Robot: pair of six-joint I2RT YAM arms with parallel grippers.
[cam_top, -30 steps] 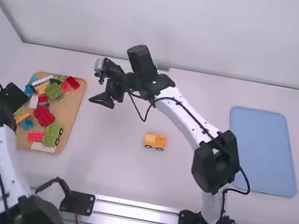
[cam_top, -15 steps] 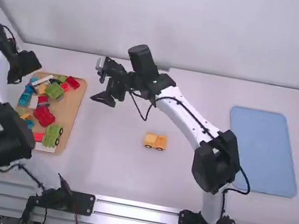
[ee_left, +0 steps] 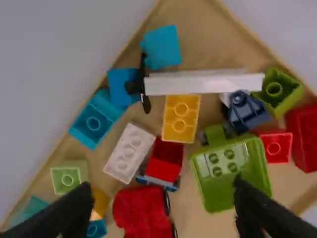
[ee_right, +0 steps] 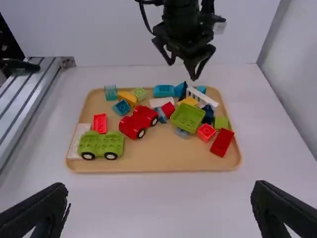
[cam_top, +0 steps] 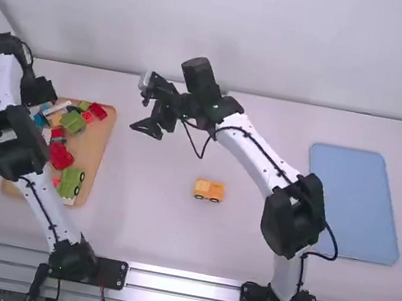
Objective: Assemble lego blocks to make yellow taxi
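Note:
In the high view my left gripper (cam_top: pixel 47 103) is over the upper left of the wooden tray; in the left wrist view that gripper (ee_left: pixel 166 213) is open above the blocks. A yellow two-stud block (ee_left: pixel 181 118) lies there between a white long piece and a red block. In the high view my right gripper (cam_top: pixel 146 110) hangs above the table, right of the tray; in the right wrist view the gripper (ee_right: pixel 161 206) is wide open with nothing between its fingers. A yellow-orange block car (cam_top: pixel 209 190) stands alone mid-table.
The tray (cam_top: pixel 92 171) holds red, green, blue and white blocks and wheeled bases, including a green wheeled base (ee_right: pixel 101 144). A blue flat tray (cam_top: pixel 354 203) lies at the right.
The left arm has swung forward along the tray's left side, and its gripper now reaches over the tray's far left part. The right gripper has shifted slightly to the right.

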